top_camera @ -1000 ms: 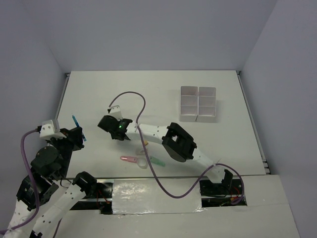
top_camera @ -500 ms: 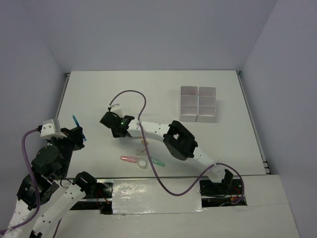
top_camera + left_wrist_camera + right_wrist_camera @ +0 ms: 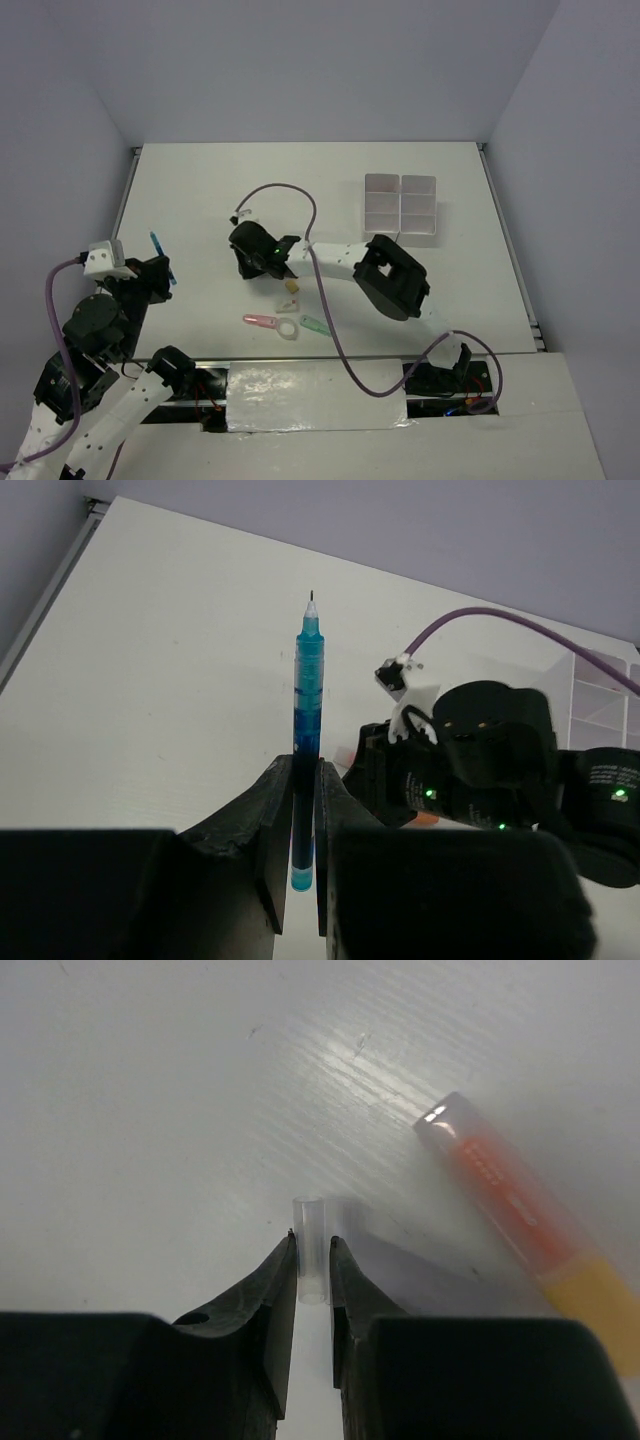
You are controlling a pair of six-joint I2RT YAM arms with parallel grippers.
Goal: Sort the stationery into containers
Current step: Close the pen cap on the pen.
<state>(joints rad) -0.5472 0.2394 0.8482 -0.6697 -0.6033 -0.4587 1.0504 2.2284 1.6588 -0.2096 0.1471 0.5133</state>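
Observation:
My left gripper (image 3: pixel 304 780) is shut on a thin blue pen (image 3: pixel 306 675) that points away from it, held above the table's left side; the top view shows the same pen (image 3: pixel 153 243). My right gripper (image 3: pixel 313 1252) is shut on a small clear tube (image 3: pixel 311 1230) just over the table, near the middle (image 3: pixel 262 262). An orange highlighter (image 3: pixel 510 1205) with a clear cap lies close to its right. The containers (image 3: pixel 400 208), a white block of square compartments, stand at the far right. A white eraser (image 3: pixel 287 303), a pink piece (image 3: pixel 262 321), a clear ring (image 3: pixel 287 329) and a green piece (image 3: pixel 316 325) lie near the front.
The right arm's purple cable (image 3: pixel 285 190) loops over the table behind its wrist. The right arm's black body (image 3: pixel 470 760) fills the right of the left wrist view. White walls close in the table's left, back and right sides.
The right gripper has closed on the clear tube and shifted to the right. The left arm has kept still with the blue pen.

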